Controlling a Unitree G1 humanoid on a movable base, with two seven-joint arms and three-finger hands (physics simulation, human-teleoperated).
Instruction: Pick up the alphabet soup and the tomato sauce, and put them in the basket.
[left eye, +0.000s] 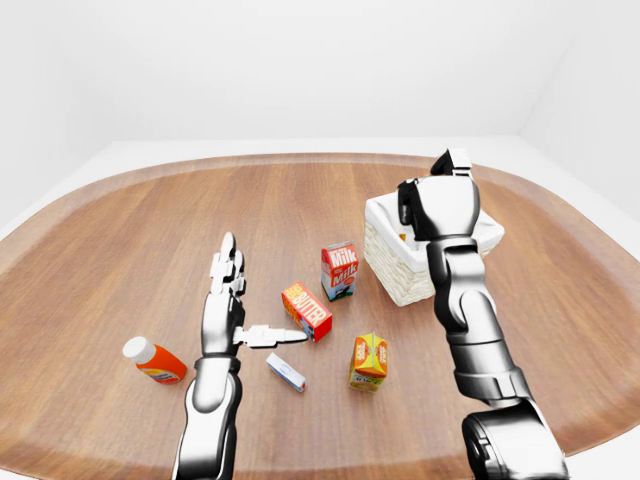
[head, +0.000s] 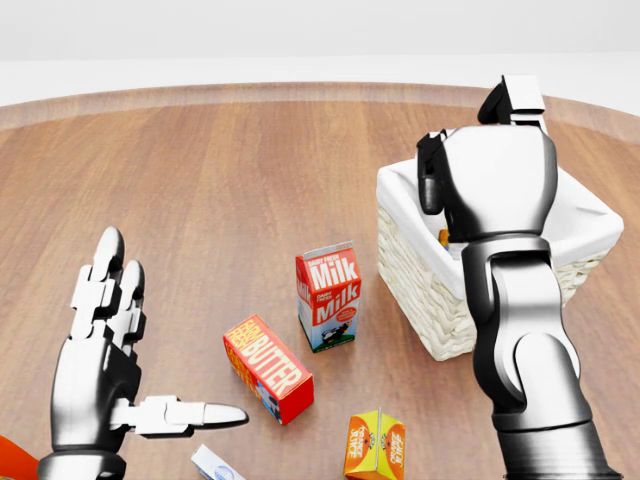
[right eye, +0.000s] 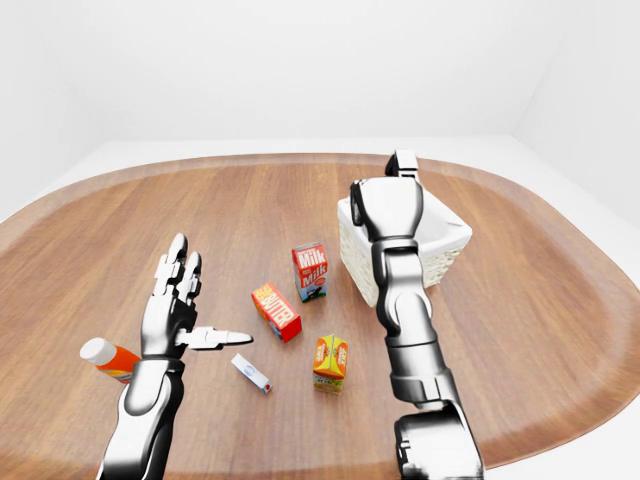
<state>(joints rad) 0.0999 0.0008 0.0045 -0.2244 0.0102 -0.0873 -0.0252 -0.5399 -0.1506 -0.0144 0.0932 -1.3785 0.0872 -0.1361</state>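
My right hand is raised above the white-lined wicker basket, its back turned to the head view. One finger curls over the top. No can shows in the hand; whatever is behind the palm is hidden. A small yellow-orange bit of a can peeks out inside the basket, beside my forearm. My left hand is held flat and open at the lower left of the head view, thumb pointing right, holding nothing.
On the wooden table stand a milk carton, a red butter box and an orange juice carton. A small white-blue box and a red bottle with a white cap lie near my left arm.
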